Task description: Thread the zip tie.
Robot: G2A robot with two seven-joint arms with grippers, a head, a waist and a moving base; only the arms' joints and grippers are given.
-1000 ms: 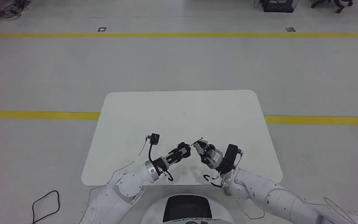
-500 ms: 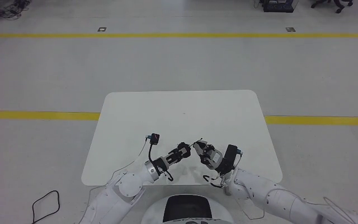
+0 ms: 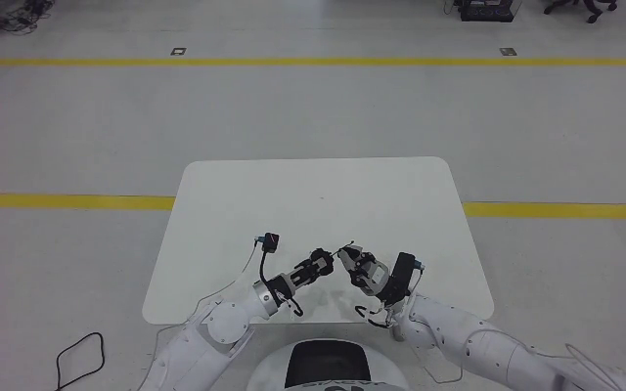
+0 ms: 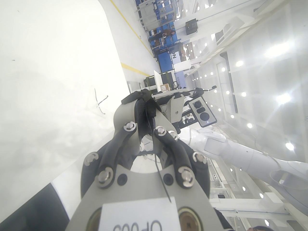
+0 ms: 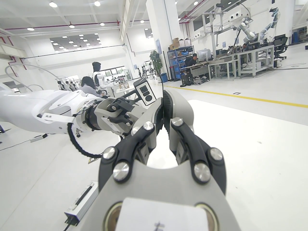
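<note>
The white table (image 3: pixel 313 191) with round corners stands on a pale floor (image 3: pixel 98 117) crossed by two yellow lines (image 3: pixel 293 62). Above the near edge of the table the two pincers are close together, tips facing each other. The left pincer (image 3: pixel 321 260) is clenched on the black zip tie (image 4: pixel 149 123), and its thin strap runs back between the fingers toward the wrist. Just beside it, the right pincer (image 3: pixel 352 258) is pressed closed too, grasping the zip tie, and a thin black end stands up from its tips.
</note>
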